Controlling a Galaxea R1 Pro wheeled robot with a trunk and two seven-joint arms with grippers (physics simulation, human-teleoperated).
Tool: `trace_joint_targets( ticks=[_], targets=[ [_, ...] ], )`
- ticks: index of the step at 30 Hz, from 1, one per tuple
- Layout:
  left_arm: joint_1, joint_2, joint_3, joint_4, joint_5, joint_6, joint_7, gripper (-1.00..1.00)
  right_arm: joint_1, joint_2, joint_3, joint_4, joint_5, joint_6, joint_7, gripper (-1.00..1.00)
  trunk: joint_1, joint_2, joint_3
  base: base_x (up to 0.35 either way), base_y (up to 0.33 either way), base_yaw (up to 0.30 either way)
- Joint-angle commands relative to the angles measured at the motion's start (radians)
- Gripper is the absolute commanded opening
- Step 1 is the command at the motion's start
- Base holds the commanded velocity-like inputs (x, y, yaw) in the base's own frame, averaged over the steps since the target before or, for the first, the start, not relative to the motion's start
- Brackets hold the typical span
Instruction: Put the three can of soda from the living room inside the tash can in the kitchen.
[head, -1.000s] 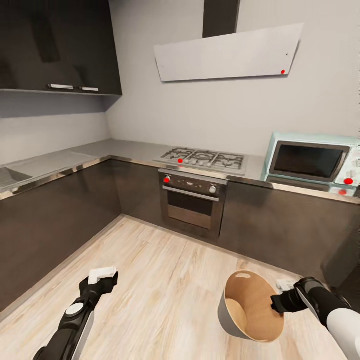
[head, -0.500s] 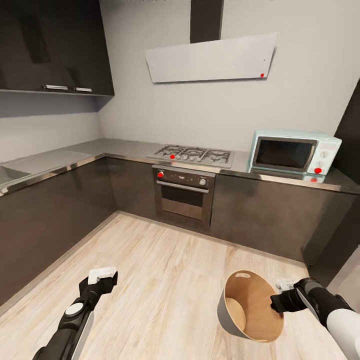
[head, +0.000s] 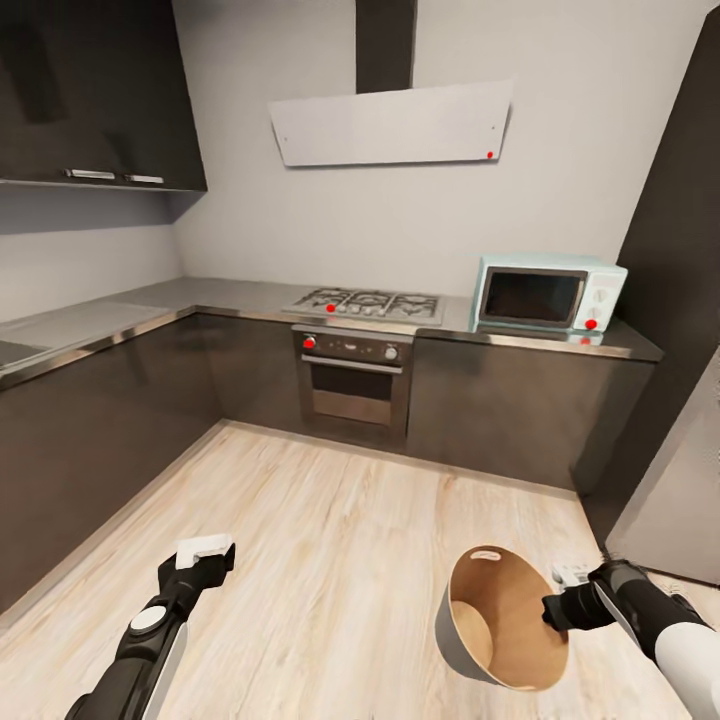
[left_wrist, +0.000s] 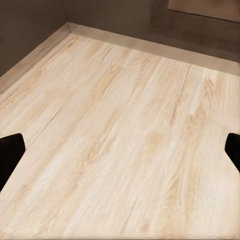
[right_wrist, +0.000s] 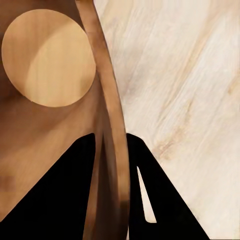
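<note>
I am in the kitchen. The tash can, off-white outside and brown inside, hangs tilted above the pale wood floor at the lower right. My right gripper is shut on its rim. In the right wrist view both dark fingers straddle the thin brown rim, and the bucket's round pale bottom shows bare. My left gripper is open over the floor at the lower left, its fingertips wide apart with nothing between them. The three can of soda are out of view.
Dark grey cabinets run along the left and back walls. A steel oven sits under a gas hob, with a pale blue microwave to its right. A tall dark unit closes the right side. Wood floor lies ahead.
The whole view has shifted: the counters, oven and microwave slid left and shrank, so the camera moved. Both arms and the held bucket keep the same pose.
</note>
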Motion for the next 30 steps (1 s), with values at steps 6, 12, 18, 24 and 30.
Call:
trace_joint_targets(
  ticks=[6,12,18,24,30],
  targets=[
    [0.0,0.0,0.0,0.0,-0.001,0.0,0.0,1.0,0.034,-0.037,-0.008,0.007,-0.01,-0.017,-0.002,-1.0,0.0,0.0,0.0,-0.234,0.218,-0.006],
    [0.0,0.0,0.0,0.001,-0.002,0.0,0.0,1.0,0.091,-0.08,-0.01,0.003,-0.014,-0.067,0.001,-1.0,0.0,0.0,0.0,-0.226,0.195,0.0],
    [0.0,0.0,0.0,0.001,-0.002,0.0,0.0,1.0,0.104,-0.108,-0.012,0.009,-0.017,-0.08,0.004,-1.0,0.0,0.0,0.0,-0.22,0.174,0.0],
    [0.0,0.001,-0.001,0.001,-0.001,-0.004,-0.003,1.0,0.105,-0.114,-0.066,0.01,-0.016,-0.082,0.003,-1.0,0.0,0.0,0.0,-0.146,0.119,-0.057],
    [0.0,0.003,-0.002,0.001,-0.003,-0.013,-0.01,1.0,0.107,-0.115,-0.085,0.01,-0.016,-0.083,0.003,-1.0,0.0,0.0,0.0,0.037,-0.035,-0.225]
  ],
)
